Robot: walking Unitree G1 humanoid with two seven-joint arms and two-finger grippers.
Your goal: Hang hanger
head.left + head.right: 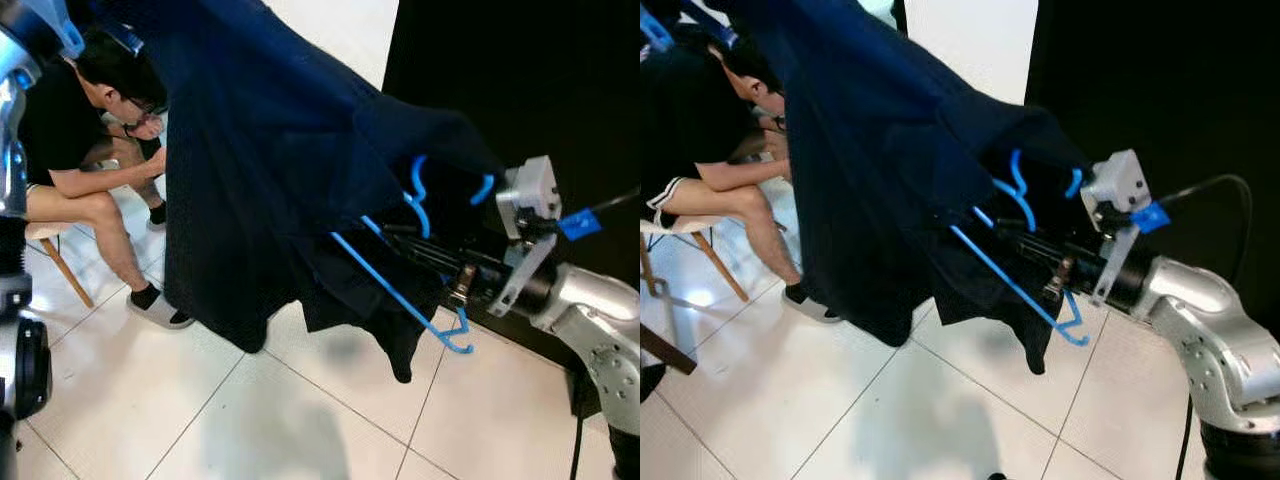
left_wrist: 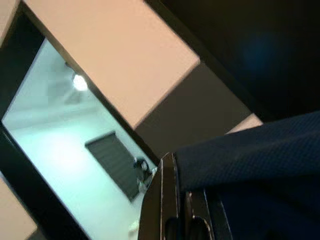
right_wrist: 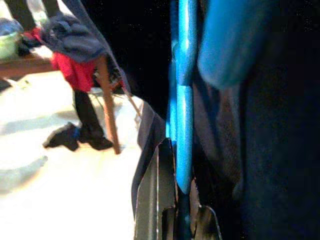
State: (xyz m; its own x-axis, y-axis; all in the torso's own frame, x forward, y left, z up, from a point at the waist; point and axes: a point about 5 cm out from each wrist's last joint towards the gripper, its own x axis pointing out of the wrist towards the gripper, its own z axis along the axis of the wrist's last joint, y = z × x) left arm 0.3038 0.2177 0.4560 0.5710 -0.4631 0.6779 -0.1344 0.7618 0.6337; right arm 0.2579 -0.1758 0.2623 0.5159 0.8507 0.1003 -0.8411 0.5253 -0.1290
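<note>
Under dark garment (image 1: 270,170), blue hanger (image 1: 395,290) slants down-right, apparently clamped in right gripper (image 1: 452,285) fingers.

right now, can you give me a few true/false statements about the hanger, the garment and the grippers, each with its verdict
1. The hanger is blue. True.
2. The right gripper is shut on the hanger. True: in the right wrist view the blue bar runs between its fingers.
3. The dark garment lies flat on the tiled floor. False: it is held up in the air and drapes down above the floor.
4. The left gripper is holding a red towel. False: it is shut on the dark blue cloth of the garment.
5. A person sits on a chair at the robot's left. True.
6. The hanger already hangs on a rail. False: it is in the right gripper, partly inside the garment.
</note>
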